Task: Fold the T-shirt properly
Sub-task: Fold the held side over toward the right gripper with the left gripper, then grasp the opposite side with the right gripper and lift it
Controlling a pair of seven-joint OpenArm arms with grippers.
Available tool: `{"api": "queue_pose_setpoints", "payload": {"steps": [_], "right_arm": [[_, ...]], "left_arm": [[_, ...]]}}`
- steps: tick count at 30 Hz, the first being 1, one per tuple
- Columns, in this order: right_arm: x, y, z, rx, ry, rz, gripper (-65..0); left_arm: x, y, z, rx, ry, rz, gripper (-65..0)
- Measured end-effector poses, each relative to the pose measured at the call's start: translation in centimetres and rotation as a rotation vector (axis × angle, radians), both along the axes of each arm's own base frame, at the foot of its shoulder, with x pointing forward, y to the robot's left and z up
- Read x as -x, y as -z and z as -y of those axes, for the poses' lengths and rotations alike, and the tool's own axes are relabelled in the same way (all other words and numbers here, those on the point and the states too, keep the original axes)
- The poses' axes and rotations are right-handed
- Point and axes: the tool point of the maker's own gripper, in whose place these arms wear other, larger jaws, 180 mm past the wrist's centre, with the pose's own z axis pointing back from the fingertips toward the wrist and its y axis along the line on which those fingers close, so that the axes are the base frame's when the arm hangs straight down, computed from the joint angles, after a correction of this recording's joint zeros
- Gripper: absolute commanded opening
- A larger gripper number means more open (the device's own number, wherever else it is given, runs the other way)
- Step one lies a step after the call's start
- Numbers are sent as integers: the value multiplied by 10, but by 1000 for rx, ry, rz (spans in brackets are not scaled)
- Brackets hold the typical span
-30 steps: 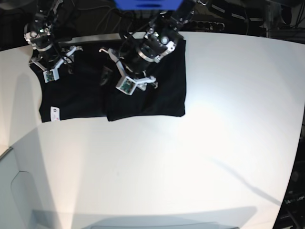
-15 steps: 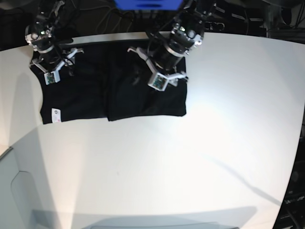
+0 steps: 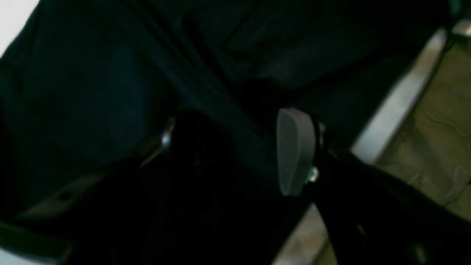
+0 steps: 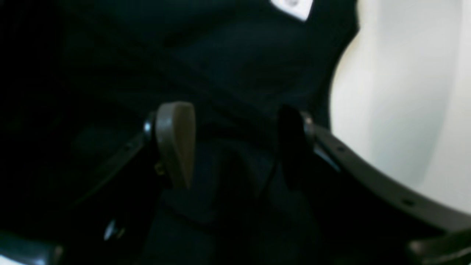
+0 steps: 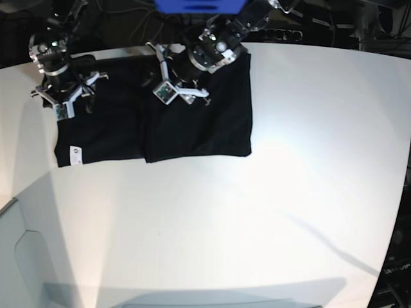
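Note:
The black T-shirt [image 5: 199, 128] lies flat at the far left of the white table [image 5: 270, 218], its right part folded over, a small white tag [image 5: 74, 153] at its near left corner. My left gripper [image 5: 174, 72] hovers over the shirt's far middle. In the left wrist view that gripper [image 3: 232, 147] is open, and a ridge of black cloth [image 3: 110, 84] runs under the gap. My right gripper [image 5: 67, 86] is over the shirt's far left part. It is also open in its own view [image 4: 235, 143], above dark cloth with the tag [image 4: 292, 7] beyond.
Dark cables and gear [image 5: 128, 25] crowd the space behind the table's far edge, with a blue object [image 5: 199, 5] at top centre. The left wrist view shows the table edge [image 3: 401, 99] and floor [image 3: 438, 121] to the right of the shirt.
My left arm swung right, then back left toward the far edge. The right arm drifted slightly left and toward the near edge. The shirt's outline looks the same.

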Motion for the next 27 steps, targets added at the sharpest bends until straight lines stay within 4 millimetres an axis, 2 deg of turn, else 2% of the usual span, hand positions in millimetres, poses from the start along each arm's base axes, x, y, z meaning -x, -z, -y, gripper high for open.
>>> {"api": "queue_pose_setpoints", "payload": {"steps": [2, 5, 8, 11, 13, 16, 20, 23, 27], "right_arm": [[-13, -12, 11, 9, 30, 53, -281], [-26, -21, 18, 15, 49, 95, -281], [-25, -4, 24, 2, 67, 28, -281], [-32, -1, 43, 5, 104, 20, -281], [-32, 6, 54, 0, 129, 2, -281], [-22, 25, 59, -16, 139, -61, -281], [-18, 35, 66, -22, 140, -85, -281], [-17, 44, 62, -63, 145, -82, -281], [-19, 52, 60, -111, 155, -69, -285]], "left_arm": [[2, -1, 1, 1, 5, 1, -317], [-3, -26, -5, 47, -10, 46, -317], [-24, -45, -35, 45, -94, 108, -317], [-44, -52, -78, 7, -206, 150, -317], [-51, -48, -107, -32, -282, 150, -316], [-63, -43, -157, -86, -420, 148, -316], [-72, -34, -204, -154, -533, 148, -316], [-70, -18, -219, -185, -568, 108, -316], [-64, 4, -224, -207, -572, 54, -316]]}}
